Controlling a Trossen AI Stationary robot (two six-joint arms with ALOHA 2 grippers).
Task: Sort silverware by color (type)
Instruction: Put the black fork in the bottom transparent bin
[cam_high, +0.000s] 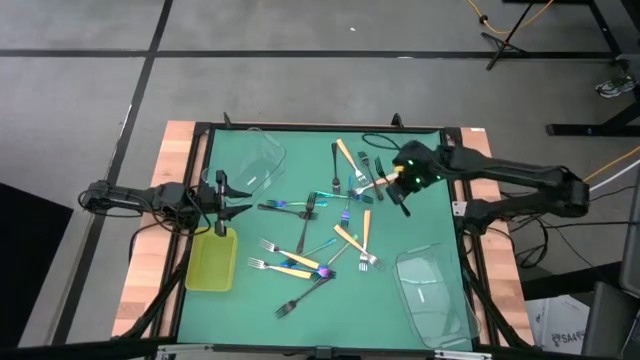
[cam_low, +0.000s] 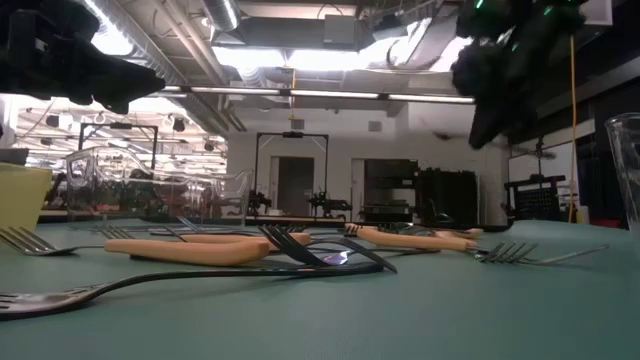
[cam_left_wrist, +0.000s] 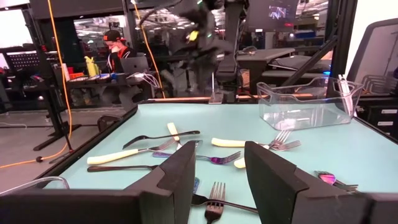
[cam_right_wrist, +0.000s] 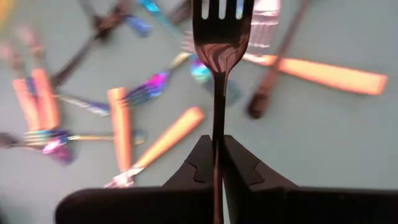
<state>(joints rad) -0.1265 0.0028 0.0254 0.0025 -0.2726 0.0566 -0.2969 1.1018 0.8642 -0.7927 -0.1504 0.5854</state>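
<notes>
The right pincer (cam_right_wrist: 217, 158), right of centre in the high view's upper half, is pressed together on the thin handle of a dark fork (cam_right_wrist: 219, 68), which sticks out past the fingertips with its tines forward. It hangs above the table (cam_high: 440, 215) with the scattered pile below. The rest of the forks (cam_high: 320, 235) lie across the green middle of the frame: orange-handled, dark and iridescent ones mixed, several crossing one another.

The left pincer (cam_high: 222, 196) waits at the table's left edge, jaws spread, just above the yellow tray (cam_high: 212, 262). One clear tub (cam_high: 255, 160) sits upper left, another (cam_high: 432, 285) lower right.

These forks look light, stiff and smooth, probably slippery metal. Held by so narrow a stem the dark one may swivel between the pads, so a grip near mid-handle seems safest. The flat orange handles offer a broader purchase than the slim dark and iridescent stems. Where forks overlap, lifting the upper one first should avoid dragging its neighbour along
</notes>
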